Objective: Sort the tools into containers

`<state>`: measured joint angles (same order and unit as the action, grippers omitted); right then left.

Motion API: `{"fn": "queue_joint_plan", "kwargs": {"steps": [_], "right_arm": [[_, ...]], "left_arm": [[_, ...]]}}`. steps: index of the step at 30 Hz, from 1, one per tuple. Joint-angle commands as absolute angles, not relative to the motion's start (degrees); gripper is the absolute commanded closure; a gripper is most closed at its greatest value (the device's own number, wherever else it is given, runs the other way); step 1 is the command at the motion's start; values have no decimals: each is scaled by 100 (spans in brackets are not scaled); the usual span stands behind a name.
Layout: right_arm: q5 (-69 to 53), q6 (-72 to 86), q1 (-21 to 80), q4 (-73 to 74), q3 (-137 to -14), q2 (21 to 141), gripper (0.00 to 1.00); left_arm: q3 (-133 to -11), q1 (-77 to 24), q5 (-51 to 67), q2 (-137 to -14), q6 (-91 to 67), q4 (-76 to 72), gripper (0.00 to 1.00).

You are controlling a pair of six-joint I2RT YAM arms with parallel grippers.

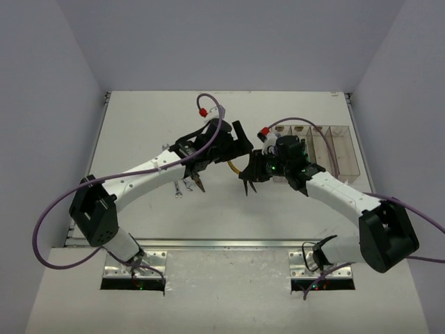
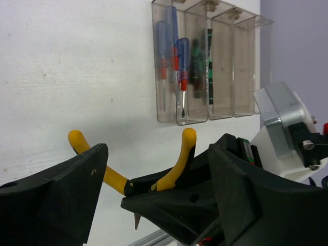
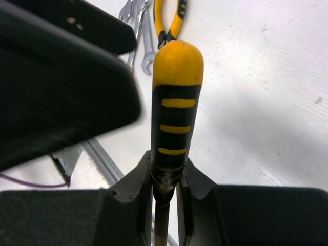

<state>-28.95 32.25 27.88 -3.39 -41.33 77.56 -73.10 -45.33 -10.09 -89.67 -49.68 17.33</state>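
On my overhead feed the white table (image 1: 153, 125) fills the view, and I take every position from the containers (image 1: 345, 149), a row of four narrow clear bins joined side by side. Both arms reach in to the spot just left of that row.

The right gripper (image 1: 249, 179) is clamped on the joint of a pair of pliers (image 3: 177, 77). Its wrist camera shows one handle standing between the two black fingers, with a rounded yellow tip and a black grip below it crossed by short yellow bars. The left gripper (image 1: 240, 142) sits beside it with its jaws spread wide. From its wrist camera I see the held pliers' two curved yellow handles splayed apart between those fingers, meeting at a dark joint, and the containers farther off behind them. I cannot tell whether either left finger touches a handle.

A second pair of yellow-handled pliers (image 3: 177, 20) lies flat on the table, well apart from the containers and beyond the left gripper. Touching or just beside it is a small cluster of silver open-end wrenches (image 3: 146, 41).

Inside the containers, the end bin nearest the grippers holds blue-and-red-handled screwdrivers (image 2: 163, 51). The black-and-green-handled screwdrivers (image 2: 200, 61) stand in the bin beside it.
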Motion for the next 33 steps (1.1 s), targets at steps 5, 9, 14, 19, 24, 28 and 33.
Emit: {"fn": "queue_joint_plan", "kwargs": {"steps": [5,9,14,19,24,28,33], "right_arm": [[-985,2681,2336,689,-4599,7172,100],[-63,1976,1425,1831,-5234,7326,100],[649,1256,450,2476,-6452,8124,100],[1186,409,-293,2786,-7584,9174,100],[234,107,-811,2999,-8321,10287,100],[202,-386,-861,3116,-8479,10643,100],[625,-251,-870,3438,-8548,10932,69]], "left_arm": [[-8597,-4412,-2235,-8441,-4605,2779,0],[-7817,-3728,-2299,-7602,-4520,3011,0],[-6611,-3570,-2254,-6566,-4189,2893,0],[-5359,-3586,-1539,-6060,-4061,2628,0],[-4758,-3586,-1310,-5813,-3722,2310,0],[-4850,-3578,-1293,-5889,-3630,2443,0],[-4876,-3577,-1306,-6043,-3650,2334,0]]}}
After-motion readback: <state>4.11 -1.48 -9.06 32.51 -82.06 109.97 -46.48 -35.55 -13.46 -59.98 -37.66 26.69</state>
